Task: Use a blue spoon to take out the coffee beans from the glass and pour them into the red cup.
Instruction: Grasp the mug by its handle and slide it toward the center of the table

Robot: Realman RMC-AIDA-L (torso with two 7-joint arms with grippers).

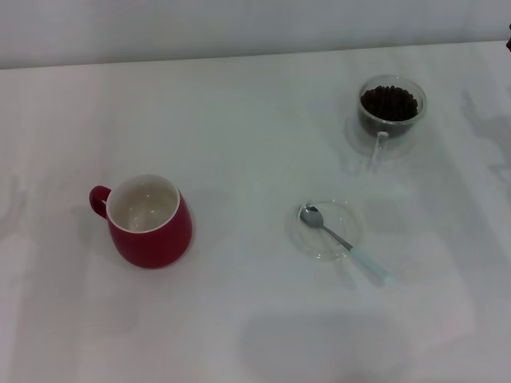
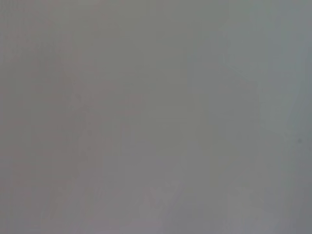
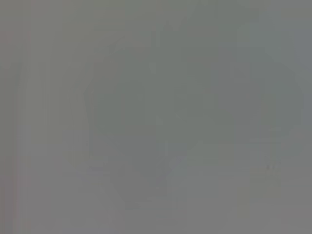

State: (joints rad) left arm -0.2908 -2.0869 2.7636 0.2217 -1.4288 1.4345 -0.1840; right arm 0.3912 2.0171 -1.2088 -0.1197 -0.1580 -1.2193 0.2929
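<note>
**Even, soft light up top; both wrist feeds flat grey**

From the head camera I see the white table [image 1: 239, 120] brightly and evenly lit, nearly washed out. Shadows are faint and soft-edged: a pale one hugs the red cup [image 1: 150, 222], a broad dim patch lies at the near edge, and grey smudges sit beside the glass [image 1: 390, 108]. The blue spoon [image 1: 339, 239] bowl glints slightly. Both wrist cameras give me featureless grey; I can make out nothing.
</note>
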